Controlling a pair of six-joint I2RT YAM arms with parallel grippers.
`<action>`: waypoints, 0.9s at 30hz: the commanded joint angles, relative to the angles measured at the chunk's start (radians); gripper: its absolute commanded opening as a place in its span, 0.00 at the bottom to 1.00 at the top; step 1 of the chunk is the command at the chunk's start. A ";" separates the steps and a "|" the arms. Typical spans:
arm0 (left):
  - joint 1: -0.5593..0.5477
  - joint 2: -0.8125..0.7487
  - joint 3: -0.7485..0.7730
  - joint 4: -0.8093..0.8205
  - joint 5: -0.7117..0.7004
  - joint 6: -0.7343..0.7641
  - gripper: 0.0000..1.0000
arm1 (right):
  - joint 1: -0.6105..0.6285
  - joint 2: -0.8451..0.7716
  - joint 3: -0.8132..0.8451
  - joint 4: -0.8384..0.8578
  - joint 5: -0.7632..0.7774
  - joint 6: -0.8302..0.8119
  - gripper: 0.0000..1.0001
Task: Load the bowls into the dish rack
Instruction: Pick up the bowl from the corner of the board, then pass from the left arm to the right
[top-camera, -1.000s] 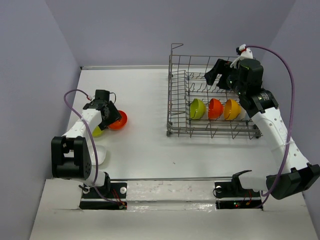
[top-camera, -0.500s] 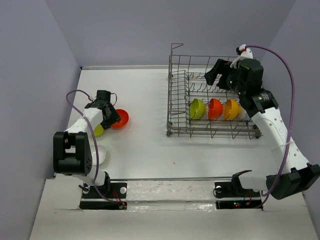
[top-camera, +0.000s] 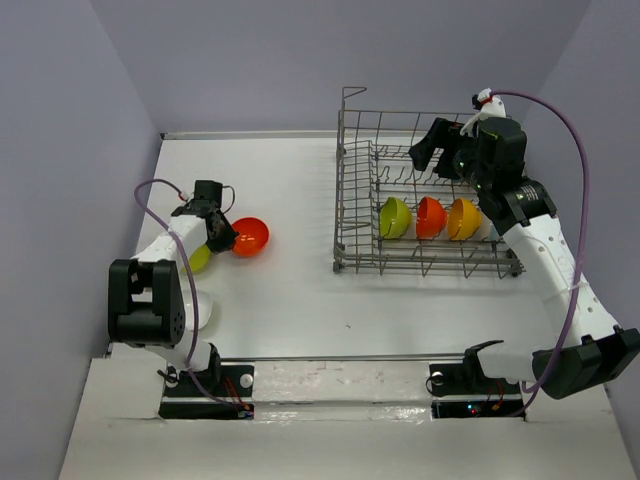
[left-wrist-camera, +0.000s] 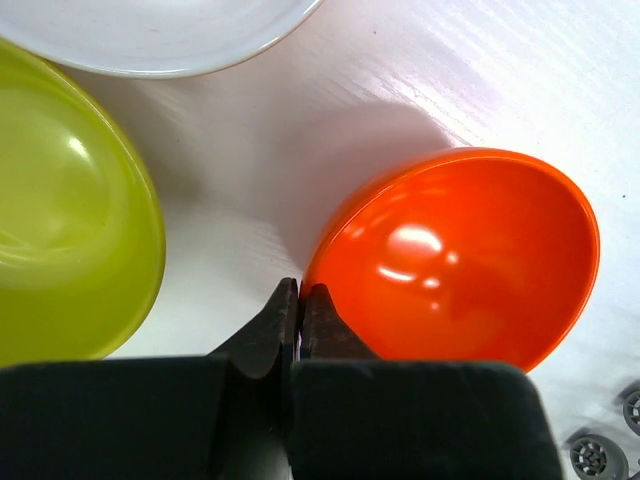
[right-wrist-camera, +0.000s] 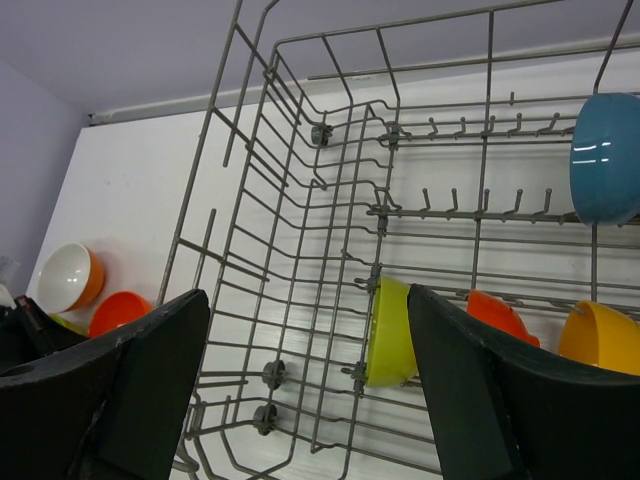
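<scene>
Beside the red-orange bowl (left-wrist-camera: 460, 260) the left gripper (left-wrist-camera: 297, 290) is pressed together, the right gripper (right-wrist-camera: 308, 300) spread.

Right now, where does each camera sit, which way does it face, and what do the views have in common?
Top external: fixed above and behind, looking down at the table; both arms, left gripper and right gripper show.
Left wrist: looks down past its shut fingers at the red-orange bowl and a lime bowl.
Right wrist: above the dish rack, looking obliquely down between its open fingers.
Shared: all three show the red-orange bowl.
</scene>
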 joint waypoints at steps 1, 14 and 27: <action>0.004 -0.012 -0.003 0.018 0.004 0.014 0.00 | 0.009 0.003 0.012 0.035 0.006 -0.017 0.86; 0.003 -0.253 0.296 -0.088 0.009 0.150 0.00 | 0.018 0.049 0.181 -0.025 -0.149 0.037 0.81; -0.173 -0.326 0.551 -0.131 0.015 0.173 0.00 | 0.438 0.326 0.632 -0.264 0.207 0.011 0.79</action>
